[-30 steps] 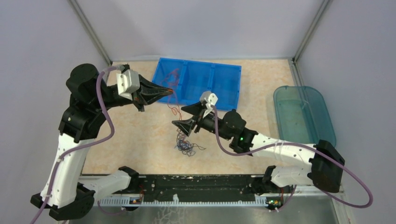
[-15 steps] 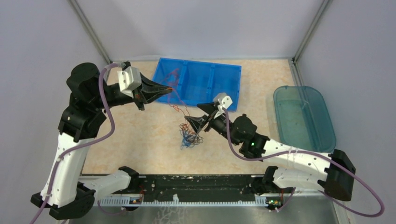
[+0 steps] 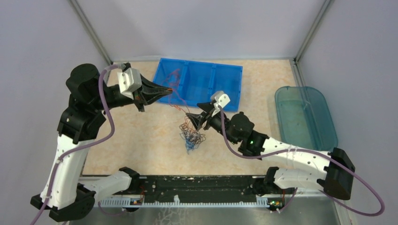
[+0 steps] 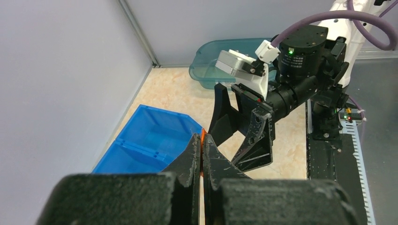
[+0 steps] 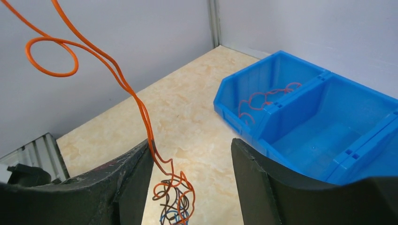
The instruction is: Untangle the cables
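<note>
My left gripper (image 3: 170, 90) is shut on an orange cable (image 4: 202, 136), held over the near edge of the blue bin. The orange cable (image 5: 126, 86) slopes down from it and passes between my right gripper's (image 3: 192, 117) open jaws, lying against the left finger (image 5: 133, 171). Below hangs the clump of cables (image 3: 190, 136), orange, dark brown and blue strands knotted together (image 5: 174, 199). Whether the clump's bottom touches the table I cannot tell. In the left wrist view the right gripper (image 4: 238, 125) faces my shut jaws from just beyond them.
A blue three-compartment bin (image 3: 225, 70) stands at the back, with a red wire (image 5: 263, 98) lying in its left compartment. A teal tub (image 3: 305, 117) sits at the right edge. A black rail (image 3: 187, 185) runs along the near edge between the arm bases.
My right gripper has swung right and toward the bin, and its jaws have narrowed a little around the orange strand. The clump has shifted right and up with it. The left gripper has barely moved.
</note>
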### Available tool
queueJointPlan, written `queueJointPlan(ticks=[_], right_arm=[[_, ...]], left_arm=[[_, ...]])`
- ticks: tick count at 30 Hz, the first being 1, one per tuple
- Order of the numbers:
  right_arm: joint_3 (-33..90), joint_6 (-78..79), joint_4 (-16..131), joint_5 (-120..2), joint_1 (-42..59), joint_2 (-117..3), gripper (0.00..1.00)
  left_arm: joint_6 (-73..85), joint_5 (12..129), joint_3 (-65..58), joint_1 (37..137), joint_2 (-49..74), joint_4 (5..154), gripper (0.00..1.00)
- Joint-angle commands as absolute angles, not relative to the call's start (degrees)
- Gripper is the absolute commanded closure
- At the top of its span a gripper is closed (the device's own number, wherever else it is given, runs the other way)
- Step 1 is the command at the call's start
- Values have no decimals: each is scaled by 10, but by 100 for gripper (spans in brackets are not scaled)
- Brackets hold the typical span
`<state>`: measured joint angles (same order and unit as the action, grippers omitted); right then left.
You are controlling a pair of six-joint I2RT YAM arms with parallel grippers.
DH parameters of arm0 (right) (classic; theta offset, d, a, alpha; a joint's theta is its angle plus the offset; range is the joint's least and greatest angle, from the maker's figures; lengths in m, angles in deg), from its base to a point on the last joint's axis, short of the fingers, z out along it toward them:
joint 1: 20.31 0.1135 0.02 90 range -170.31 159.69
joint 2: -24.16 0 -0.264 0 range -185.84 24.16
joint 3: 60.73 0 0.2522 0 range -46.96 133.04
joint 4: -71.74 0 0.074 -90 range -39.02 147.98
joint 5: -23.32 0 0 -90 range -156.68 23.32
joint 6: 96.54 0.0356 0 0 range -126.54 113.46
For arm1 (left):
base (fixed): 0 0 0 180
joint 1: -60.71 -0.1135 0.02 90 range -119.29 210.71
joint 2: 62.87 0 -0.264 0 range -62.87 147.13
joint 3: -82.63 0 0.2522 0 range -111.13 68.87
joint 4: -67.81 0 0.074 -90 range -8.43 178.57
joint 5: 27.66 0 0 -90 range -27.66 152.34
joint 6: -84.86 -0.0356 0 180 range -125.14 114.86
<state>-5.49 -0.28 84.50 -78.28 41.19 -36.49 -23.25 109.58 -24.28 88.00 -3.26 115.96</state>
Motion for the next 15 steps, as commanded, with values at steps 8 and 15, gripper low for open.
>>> queueJointPlan(ticks=[8,15], right_arm=[[0,-32,884,-858,417,-405,41],[8,-19,924,-853,419,-431,41]], left_arm=[[-202,1129,-289,883,-28,1159,100],[-189,1137,-293,883,-25,1157,100]])
